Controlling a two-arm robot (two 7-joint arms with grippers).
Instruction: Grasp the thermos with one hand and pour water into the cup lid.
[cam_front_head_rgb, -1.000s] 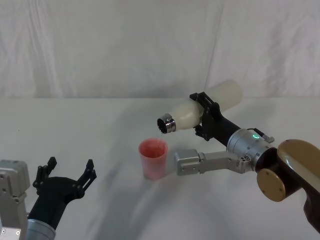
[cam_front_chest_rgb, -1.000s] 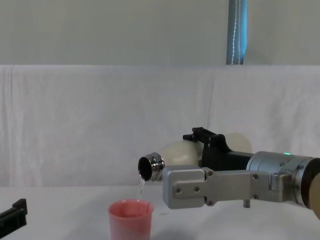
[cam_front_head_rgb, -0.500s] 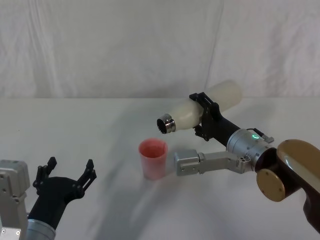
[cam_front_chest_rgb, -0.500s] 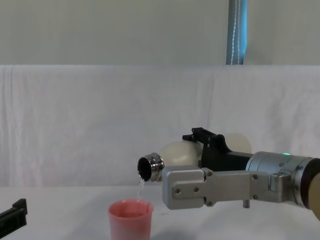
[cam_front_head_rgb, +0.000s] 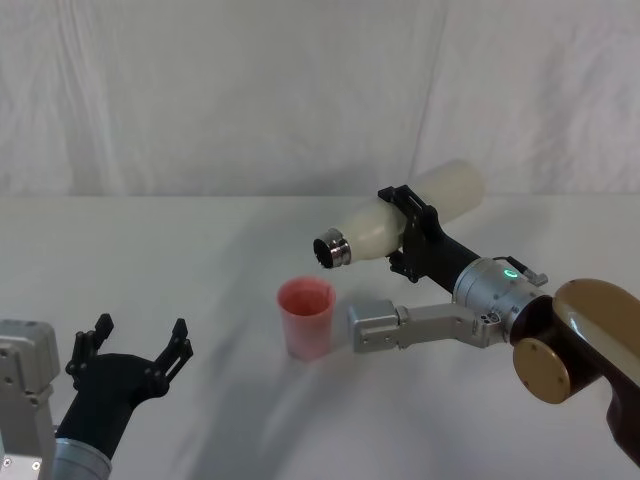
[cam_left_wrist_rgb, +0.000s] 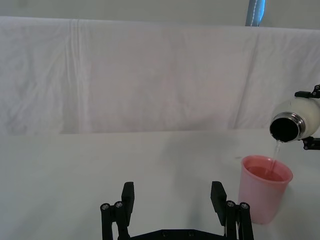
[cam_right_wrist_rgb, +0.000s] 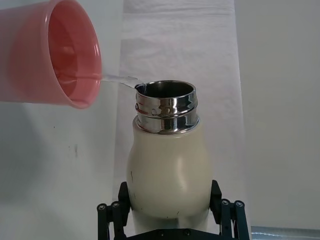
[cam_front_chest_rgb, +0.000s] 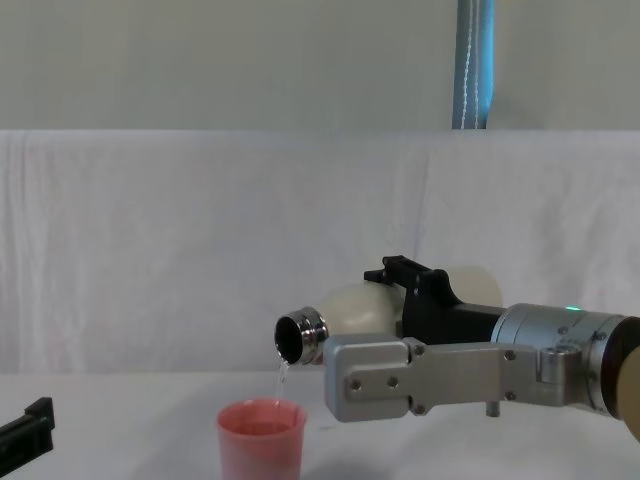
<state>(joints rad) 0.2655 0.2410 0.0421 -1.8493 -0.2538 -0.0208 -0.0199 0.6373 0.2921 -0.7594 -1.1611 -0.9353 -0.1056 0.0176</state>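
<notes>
**One thermos pouring into one cup lid**

While the right gripper (cam_front_head_rgb: 410, 232) clamps the single thermos (cam_front_head_rgb: 400, 222) tipped nearly level, its steel neck hangs just above the one pink cup lid (cam_front_head_rgb: 306, 317), water trickling in. Left of that cup, the left gripper (cam_front_head_rgb: 138, 345) rests spread wide, holding nothing.

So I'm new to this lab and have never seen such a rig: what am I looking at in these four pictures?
It is a two-armed robot seen by four cameras: head, chest and one on each wrist. The right end effector is clamped on a cream thermos, tipped nearly level, and a thin stream of water falls from its steel neck into the pink cup lid standing on the white table. The left end effector waits open, low at the robot's left, holding nothing.
</notes>
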